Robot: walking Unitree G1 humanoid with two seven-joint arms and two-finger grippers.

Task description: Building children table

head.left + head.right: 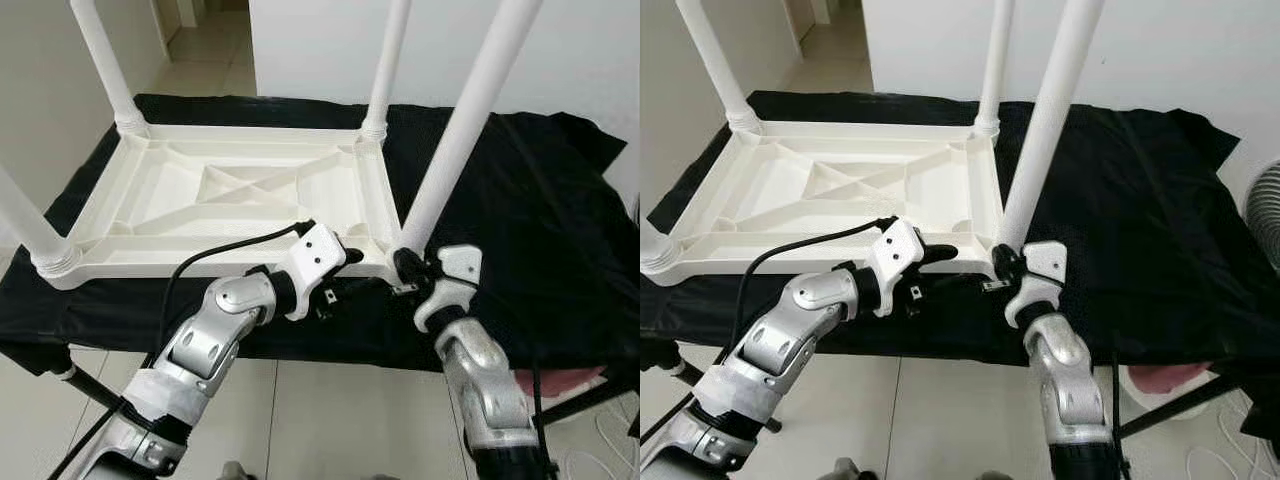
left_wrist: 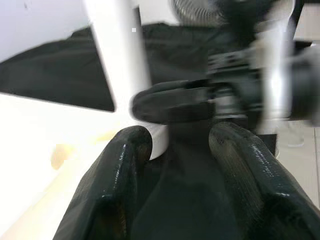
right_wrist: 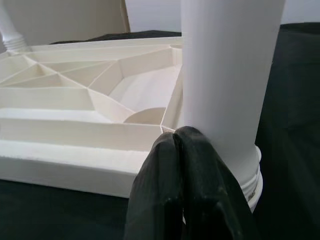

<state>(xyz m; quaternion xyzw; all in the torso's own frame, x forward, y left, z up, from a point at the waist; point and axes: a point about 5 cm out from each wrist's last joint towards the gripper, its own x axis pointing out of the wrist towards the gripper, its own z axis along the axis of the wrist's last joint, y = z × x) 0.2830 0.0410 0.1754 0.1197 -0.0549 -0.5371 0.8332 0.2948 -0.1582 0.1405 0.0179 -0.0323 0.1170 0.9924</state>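
Observation:
A white plastic children's table point(image 1: 200, 272) lies upside down on a black cloth point(image 1: 540, 220), with its legs pointing up. The front right leg point(image 1: 460, 130) stands in its corner socket. My right gripper point(image 1: 405, 265) is shut, fingertips together and pressed against the base of that leg point(image 3: 230, 65). My left gripper point(image 1: 340, 272) hovers open at the table's front edge, just left of the same corner. In the left wrist view its fingers point(image 2: 120, 170) are spread over the cloth, facing the leg point(image 2: 120, 60).
Three other legs stand up: back left point(image 1: 105, 60), back right point(image 1: 388, 60), front left point(image 1: 25, 220). A fan point(image 1: 1265, 215) stands at the far right. A pink object point(image 1: 570, 380) lies under the worktable. Tiled floor and a doorway lie behind.

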